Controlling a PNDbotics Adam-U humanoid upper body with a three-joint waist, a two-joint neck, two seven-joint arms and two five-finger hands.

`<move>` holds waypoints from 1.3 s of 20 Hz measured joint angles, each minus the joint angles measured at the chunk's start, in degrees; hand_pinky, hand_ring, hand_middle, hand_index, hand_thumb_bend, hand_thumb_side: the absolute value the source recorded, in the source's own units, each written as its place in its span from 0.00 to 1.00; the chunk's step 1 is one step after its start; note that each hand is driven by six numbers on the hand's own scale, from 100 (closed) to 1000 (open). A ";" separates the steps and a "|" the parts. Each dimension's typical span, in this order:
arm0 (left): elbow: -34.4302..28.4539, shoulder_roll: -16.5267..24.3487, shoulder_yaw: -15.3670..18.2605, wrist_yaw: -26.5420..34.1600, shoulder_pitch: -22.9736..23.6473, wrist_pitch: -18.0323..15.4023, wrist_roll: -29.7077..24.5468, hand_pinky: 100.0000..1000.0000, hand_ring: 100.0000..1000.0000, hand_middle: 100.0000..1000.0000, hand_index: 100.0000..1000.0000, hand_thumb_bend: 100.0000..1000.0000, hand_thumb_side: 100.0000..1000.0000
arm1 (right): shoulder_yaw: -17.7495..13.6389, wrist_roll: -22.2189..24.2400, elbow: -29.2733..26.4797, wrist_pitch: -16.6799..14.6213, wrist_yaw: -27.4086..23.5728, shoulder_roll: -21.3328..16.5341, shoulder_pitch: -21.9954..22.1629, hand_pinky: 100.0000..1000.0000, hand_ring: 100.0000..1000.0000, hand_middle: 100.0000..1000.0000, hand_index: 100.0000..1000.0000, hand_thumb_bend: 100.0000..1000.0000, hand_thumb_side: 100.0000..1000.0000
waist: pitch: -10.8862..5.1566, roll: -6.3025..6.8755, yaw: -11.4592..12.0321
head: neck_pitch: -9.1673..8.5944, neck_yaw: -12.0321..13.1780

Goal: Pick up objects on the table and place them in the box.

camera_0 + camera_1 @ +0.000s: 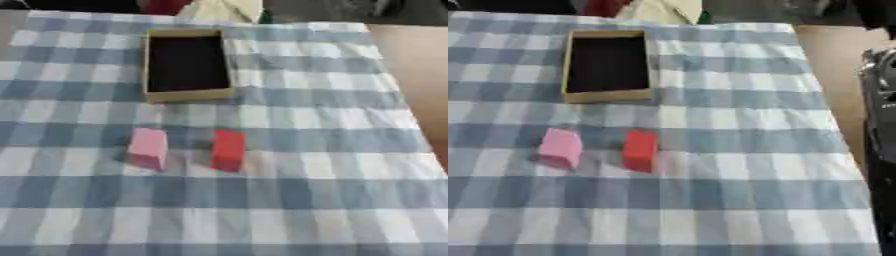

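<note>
Your right arm [878,150] shows only as a dark, mostly black bulk down the right edge of the right eye view, from near the top to the bottom corner; you cannot tell from it how the fingers are set, since no hand is clearly made out, and your left hand is out of both views. That dark mass stands well apart from everything you are to move, off the checked cloth's [332,165] right side. The pink block [148,148] sits left of centre in the frame, and the red block [228,149] lies just beside it to the right, the two apart with a strip of cloth between them. Both seem to be cubes, with no long axis, though the soft view makes that hard to swear to. The box [188,93] rests in the upper middle, above the blocks, about square in shape, open on top with a dark inside.
</note>
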 measured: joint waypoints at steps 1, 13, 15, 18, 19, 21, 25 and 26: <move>0.00 0.00 0.00 0.00 0.00 0.00 0.00 0.74 0.60 0.60 0.73 0.00 0.74 | 0.00 0.02 0.00 0.02 0.00 0.00 0.00 0.83 0.70 0.38 0.63 0.00 0.79 | 0.00 0.00 0.00 | 0.00 0.00; 0.00 0.00 0.00 0.00 0.00 0.00 0.00 0.74 0.60 0.60 0.73 0.00 0.74 | 0.11 0.29 0.00 0.07 0.00 -0.05 -0.07 0.83 0.71 0.39 0.64 0.00 0.79 | 0.00 0.00 0.02 | -0.02 0.00; 0.00 0.00 0.00 0.00 0.01 -0.01 -0.01 0.74 0.60 0.60 0.73 0.00 0.74 | 0.84 1.02 0.11 0.26 0.07 -0.49 -0.63 0.82 0.71 0.39 0.65 0.00 0.80 | -0.03 -0.02 0.08 | -0.02 0.00; 0.00 0.00 -0.01 0.00 0.04 0.00 -0.03 0.74 0.60 0.60 0.73 0.00 0.74 | 3.11 3.63 1.74 0.28 0.47 -2.91 -2.78 0.82 0.72 0.39 0.66 0.00 0.81 | -0.09 -0.30 0.29 | -0.02 -0.02; 0.00 0.00 -0.01 0.00 0.06 0.03 -0.07 0.74 0.60 0.60 0.73 0.00 0.74 | 4.13 4.76 2.57 0.24 0.51 -3.94 -3.66 0.82 0.73 0.39 0.66 0.00 0.82 | -0.11 -0.41 0.33 | -0.01 -0.02; 0.00 0.00 -0.02 0.00 0.08 0.08 -0.19 0.74 0.60 0.60 0.73 0.00 0.74 | 6.39 7.21 4.49 0.10 0.55 -6.03 -5.34 0.82 0.73 0.39 0.67 0.00 0.83 | -0.18 -0.48 0.36 | -0.01 -0.04; 0.00 0.01 -0.05 0.03 0.10 0.06 -0.51 0.74 0.60 0.60 0.73 0.00 0.74 | 11.82 12.87 8.78 -0.18 0.46 -9.79 -8.88 0.82 0.75 0.41 0.68 0.00 0.88 | -0.47 -0.68 0.42 | 0.00 -0.09; 0.00 0.01 -0.08 0.04 0.15 0.08 -0.58 0.74 0.60 0.60 0.73 0.00 0.74 | 13.24 14.37 9.74 -0.24 0.39 -10.46 -9.81 0.82 0.75 0.41 0.69 0.00 0.90 | -0.51 -0.72 0.43 | 0.01 -0.10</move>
